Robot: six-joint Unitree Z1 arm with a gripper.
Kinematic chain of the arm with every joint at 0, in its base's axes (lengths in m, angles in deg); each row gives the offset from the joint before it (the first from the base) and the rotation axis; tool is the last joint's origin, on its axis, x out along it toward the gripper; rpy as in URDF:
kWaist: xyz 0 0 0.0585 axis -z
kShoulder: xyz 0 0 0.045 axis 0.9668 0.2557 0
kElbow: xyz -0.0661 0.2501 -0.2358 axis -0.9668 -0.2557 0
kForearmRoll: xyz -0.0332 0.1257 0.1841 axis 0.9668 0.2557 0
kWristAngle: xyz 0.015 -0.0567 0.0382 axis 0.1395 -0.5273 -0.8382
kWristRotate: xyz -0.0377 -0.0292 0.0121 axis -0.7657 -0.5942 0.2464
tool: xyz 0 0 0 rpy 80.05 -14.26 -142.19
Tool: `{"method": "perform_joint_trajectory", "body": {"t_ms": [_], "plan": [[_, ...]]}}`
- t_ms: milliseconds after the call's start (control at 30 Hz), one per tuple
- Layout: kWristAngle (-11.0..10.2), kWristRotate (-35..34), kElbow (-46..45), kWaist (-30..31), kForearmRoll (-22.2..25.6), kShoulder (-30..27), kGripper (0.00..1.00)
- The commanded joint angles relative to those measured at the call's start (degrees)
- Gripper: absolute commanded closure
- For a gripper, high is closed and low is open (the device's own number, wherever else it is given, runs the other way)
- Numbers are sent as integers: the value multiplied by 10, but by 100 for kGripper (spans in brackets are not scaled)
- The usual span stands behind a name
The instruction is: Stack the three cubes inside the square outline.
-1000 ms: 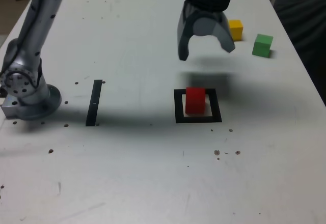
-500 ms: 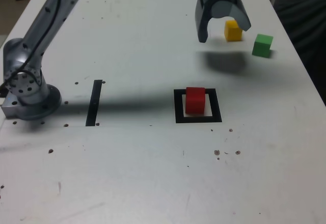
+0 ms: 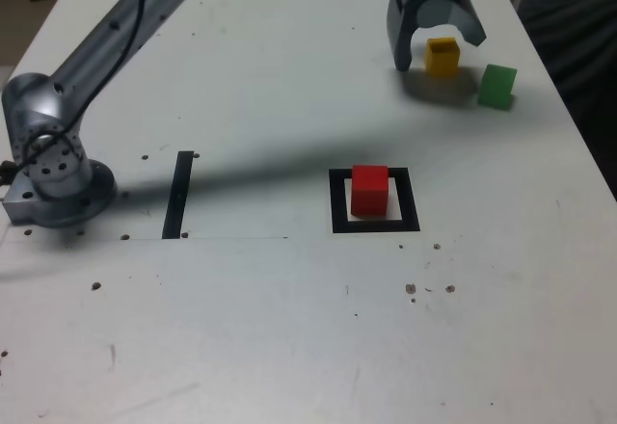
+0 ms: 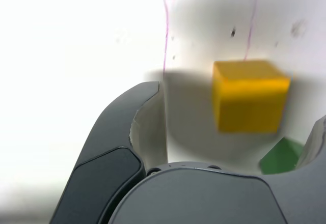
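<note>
White tabletop holds the square outline (image 3: 375,224) with the red cube (image 3: 369,190) inside; well beyond it, the gripper (image 3: 436,50) hangs wide open and empty around the yellow cube (image 3: 442,57), green cube (image 3: 497,87) just beside, so lowering and closing seems next

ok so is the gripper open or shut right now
Open. In the exterior view the gripper has its two fingers spread apart around the yellow cube, and the wrist view shows that cube between them with gaps, not clamped.
</note>
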Motion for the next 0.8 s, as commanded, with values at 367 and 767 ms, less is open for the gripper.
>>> {"method": "perform_joint_trajectory", "body": {"t_ms": [367,767], "plan": [[2,0,45,0,7,40,8],[-16,-3,55,9,18,44,64]]}}
